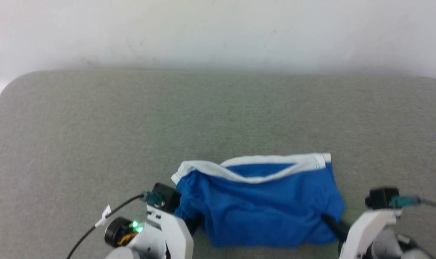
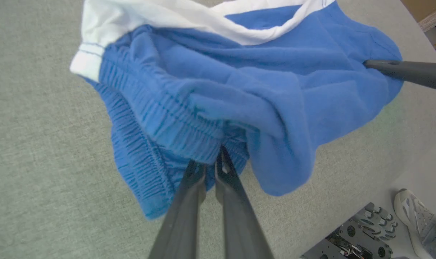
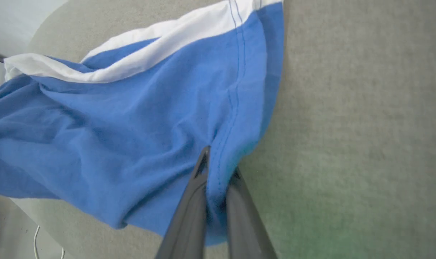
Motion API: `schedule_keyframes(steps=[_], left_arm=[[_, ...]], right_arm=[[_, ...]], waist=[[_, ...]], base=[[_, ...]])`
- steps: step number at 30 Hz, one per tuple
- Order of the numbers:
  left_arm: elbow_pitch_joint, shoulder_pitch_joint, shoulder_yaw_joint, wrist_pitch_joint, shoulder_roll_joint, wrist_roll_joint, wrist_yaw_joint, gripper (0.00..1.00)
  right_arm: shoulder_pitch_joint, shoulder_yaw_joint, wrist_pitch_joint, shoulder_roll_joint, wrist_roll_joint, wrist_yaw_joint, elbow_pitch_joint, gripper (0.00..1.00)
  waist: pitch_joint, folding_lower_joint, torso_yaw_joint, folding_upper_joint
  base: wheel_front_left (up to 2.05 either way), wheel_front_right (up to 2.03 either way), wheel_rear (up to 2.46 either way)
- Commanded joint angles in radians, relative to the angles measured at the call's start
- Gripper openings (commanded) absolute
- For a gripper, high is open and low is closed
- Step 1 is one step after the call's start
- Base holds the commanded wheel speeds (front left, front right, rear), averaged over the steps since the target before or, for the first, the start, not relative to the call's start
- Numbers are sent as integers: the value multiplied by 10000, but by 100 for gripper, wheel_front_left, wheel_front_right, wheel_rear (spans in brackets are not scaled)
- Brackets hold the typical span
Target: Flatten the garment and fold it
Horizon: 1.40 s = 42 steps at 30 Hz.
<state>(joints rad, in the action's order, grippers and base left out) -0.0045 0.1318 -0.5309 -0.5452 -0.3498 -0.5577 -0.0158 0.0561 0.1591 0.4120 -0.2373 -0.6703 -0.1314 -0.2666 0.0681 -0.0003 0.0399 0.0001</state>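
Head view: blue garment (image 1: 261,208) sits crumpled on the grey desk (image 1: 95,144) at 6 o'clock, near the front edge.

Its long axis runs 9 to 3 o'clock, with the white hem band (image 1: 261,165) facing 12 o'clock and gaping open. At the garment's 8 o'clock corner the left claw (image 2: 213,163) is clenched on the gathered elastic waist (image 2: 160,118). At the 4 o'clock corner the right claw (image 3: 218,172) is clenched on blue cloth beside a stitched seam (image 3: 236,93). Fabric between them lies in loose folds.
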Motion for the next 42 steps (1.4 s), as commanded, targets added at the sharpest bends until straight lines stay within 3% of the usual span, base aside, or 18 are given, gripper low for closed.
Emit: schedule_keyframes(steps=[1, 2, 4, 5, 7, 16, 20, 25, 32, 42], left_arm=[[-29, -238, 1, 2, -76, -77, -96, 0], [7, -376, 17, 32, -68, -124, -152, 0], [146, -642, -20, -10, 26, -312, -194, 0], [198, -753, 19, 45, 148, -469, -228, 12], [325, -917, 35, 130, 226, -556, -294, 100], [-613, -2021, 1356, 2488, 737, -781, -1309, 100], [-1252, -2418, 1782, 3548, 826, -428, -1777, 100], [-1480, -2288, 2140, 4919, 738, 332, -2022, 100], [-617, -1841, 2432, 7397, 576, 1352, -1851, 100], [243, -1486, 2217, 7989, 408, 2004, -1342, 100]], right_arm=[[-446, -189, 109, 298, 191, 7, 249, 0], [-806, -378, 191, 525, 389, 7, 423, 12], [-1376, -668, 355, 938, 848, 7, 696, 100], [-1572, -789, 335, 1117, 1058, 7, 898, 100], [-1850, -1066, 161, 1431, 1351, 7, 1351, 100], [-2293, -2160, -1074, 1821, 2699, 7, 3421, 100], [-2364, -2671, -813, 1846, 3150, 7, 3946, 100], [-2202, -2977, -24, 1839, 3360, 7, 4072, 100], [-1576, -2873, 1642, 1349, 3170, 7, 3018, 100], [-70, -2357, 2098, 1122, 2811, 7, -3, 100]], waist=[[-400, 3, -488, -1], [-406, 3, -532, -1], [-389, 3, -579, -1], [-381, 3, -586, -1], [-381, 3, -615, -1], [-727, 3, -643, -1], [-902, 3, -469, -1], [-897, 3, -274, -1], [-774, 3, 122, -1], [-574, 3, 478, -1]], base=[[0, 0, 0], [0, 0, 0], [0, 0, 0], [0, 0, 0], [0, 0, 0], [0, 0, 0], [0, 0, 0], [0, 0, 0], [0, 0, 0], [0, 0, 0]])
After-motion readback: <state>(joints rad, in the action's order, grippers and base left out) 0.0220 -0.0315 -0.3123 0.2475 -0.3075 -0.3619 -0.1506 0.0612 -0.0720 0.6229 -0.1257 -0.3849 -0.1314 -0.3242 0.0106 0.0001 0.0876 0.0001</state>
